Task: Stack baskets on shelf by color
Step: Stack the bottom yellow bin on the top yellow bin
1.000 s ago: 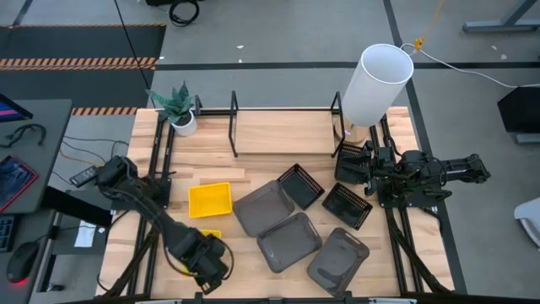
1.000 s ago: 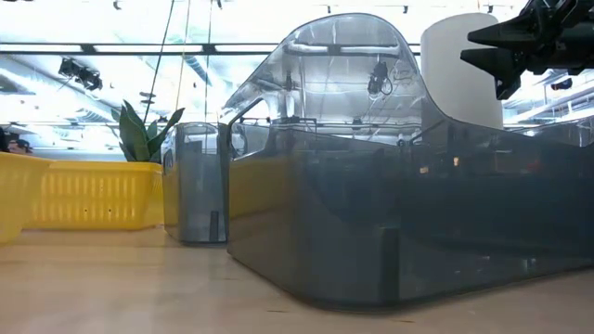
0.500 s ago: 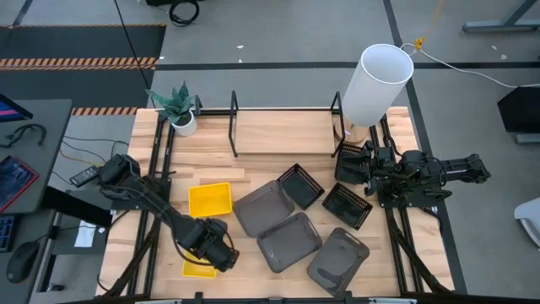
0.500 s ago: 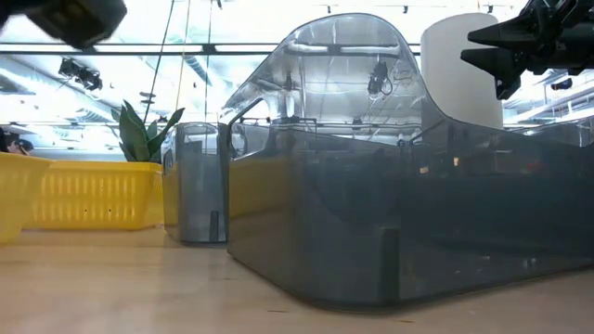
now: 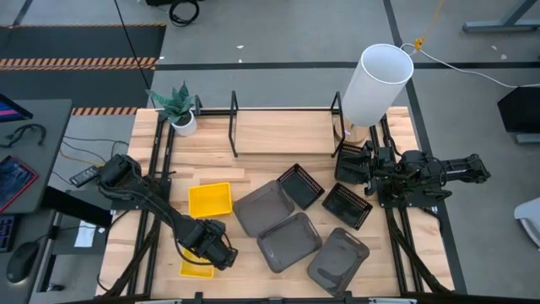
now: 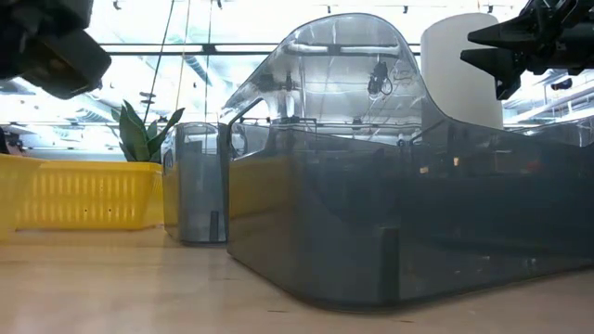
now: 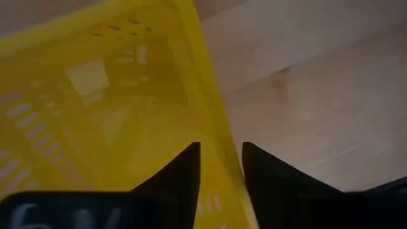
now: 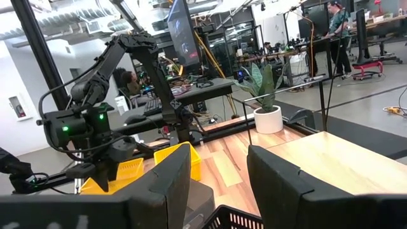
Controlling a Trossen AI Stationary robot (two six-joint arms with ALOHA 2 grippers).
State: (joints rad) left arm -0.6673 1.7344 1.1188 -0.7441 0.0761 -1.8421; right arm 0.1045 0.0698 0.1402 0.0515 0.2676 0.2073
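Fingers astride a yellow basket wall

My left gripper (image 7: 219, 166) straddles the rim of the yellow basket (image 5: 196, 268) at the table's near edge, well short of the shelf (image 5: 234, 127), jaws narrow with the wall between them, not yet visibly pinched, so I can lift it by the edge; my right gripper (image 8: 216, 170) waits, jaws apart and empty, beside the shelf's right end

a wooden table (image 5: 278, 139) carries everything. yellow baskets (image 5: 209, 200), grey baskets (image 5: 288, 240) and black mesh baskets (image 5: 299, 186) lie on it. a potted plant (image 5: 178, 108) stands at a far corner.
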